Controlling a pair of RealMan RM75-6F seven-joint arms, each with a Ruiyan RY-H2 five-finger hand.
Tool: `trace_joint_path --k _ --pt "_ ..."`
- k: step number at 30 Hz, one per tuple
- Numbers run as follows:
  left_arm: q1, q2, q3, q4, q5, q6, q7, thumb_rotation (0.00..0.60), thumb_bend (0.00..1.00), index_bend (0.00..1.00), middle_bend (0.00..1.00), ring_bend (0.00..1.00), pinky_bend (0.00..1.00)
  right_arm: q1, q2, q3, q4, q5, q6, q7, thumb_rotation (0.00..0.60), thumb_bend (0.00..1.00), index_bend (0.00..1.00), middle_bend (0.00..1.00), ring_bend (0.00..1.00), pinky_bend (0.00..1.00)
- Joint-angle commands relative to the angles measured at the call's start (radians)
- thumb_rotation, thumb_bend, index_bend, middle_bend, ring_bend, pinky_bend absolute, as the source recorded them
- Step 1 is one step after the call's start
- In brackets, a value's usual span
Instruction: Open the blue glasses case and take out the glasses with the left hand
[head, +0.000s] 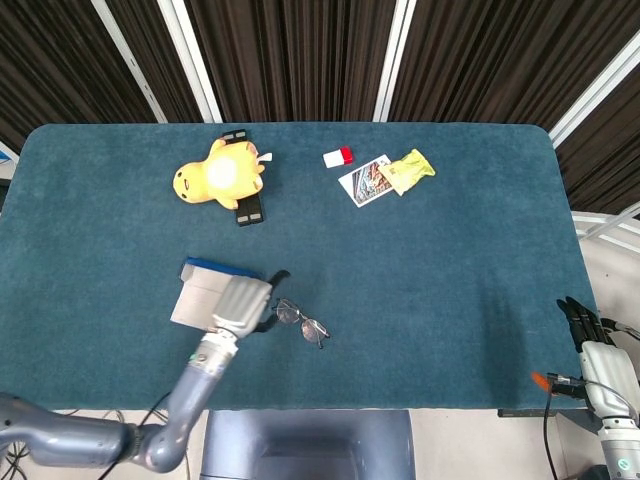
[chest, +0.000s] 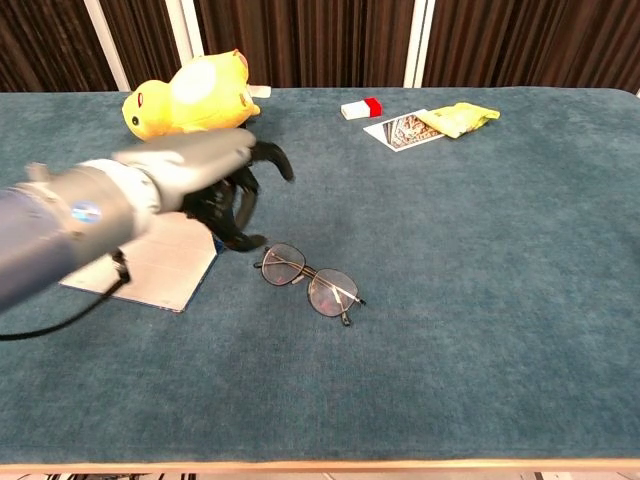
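1. Writing cannot be read anywhere: the printed card (head: 365, 181) shows a colourful picture, and the small red-and-white box (head: 339, 156) beside it has no legible label.
2. Carpet-like teal cloth covers the table (head: 450, 250); dark pleated curtains with pale vertical strips hang behind it.
3. Glasses (chest: 309, 282) lie folded on the cloth, free of the case, just right of the left hand (chest: 215, 185), which hovers empty with its fingers (chest: 272, 157) apart and curled.
4. The blue glasses case (head: 208, 292) lies open flat, pale lining up, partly under that hand.
5. A yellow plush toy (head: 220, 173), a black object (head: 249, 208) beside it and a yellow wrapper (head: 411, 168) sit toward the far edge.
6. Only the head view shows the right hand (head: 582, 322), off the table's right edge, dark fingers straight and close together, holding nothing.
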Motion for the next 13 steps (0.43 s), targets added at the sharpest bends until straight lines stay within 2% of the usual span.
trace_joint_path --k 1,6,9,13 --pt "0.125 0.174 0.118 -0.091 0.167 0.117 -0.098 0.6 0.25 0.05 0.18 0.18 0.35 -0.001 -0.002 0.001 0.003 -0.001 0.003 -0.003 0.6 0.16 0.0 0.0 0.0 0.2" --pt "0.247 0.349 0.229 -0.108 0.276 0.199 -0.218 0.6 0.22 0.01 0.02 0.03 0.18 -0.002 -0.008 0.001 0.011 -0.007 0.013 -0.017 0.6 0.16 0.0 0.0 0.0 0.2" --pt "0.317 0.418 0.281 -0.088 0.329 0.252 -0.284 0.6 0.21 0.0 0.0 0.0 0.1 -0.004 -0.012 0.0 0.014 -0.013 0.02 -0.025 0.6 0.16 0.0 0.0 0.0 0.2" --pt "0.407 0.466 0.333 -0.035 0.393 0.322 -0.353 0.6 0.21 0.0 0.0 0.0 0.05 -0.006 -0.016 -0.001 0.017 -0.017 0.026 -0.031 0.6 0.16 0.0 0.0 0.0 0.2"
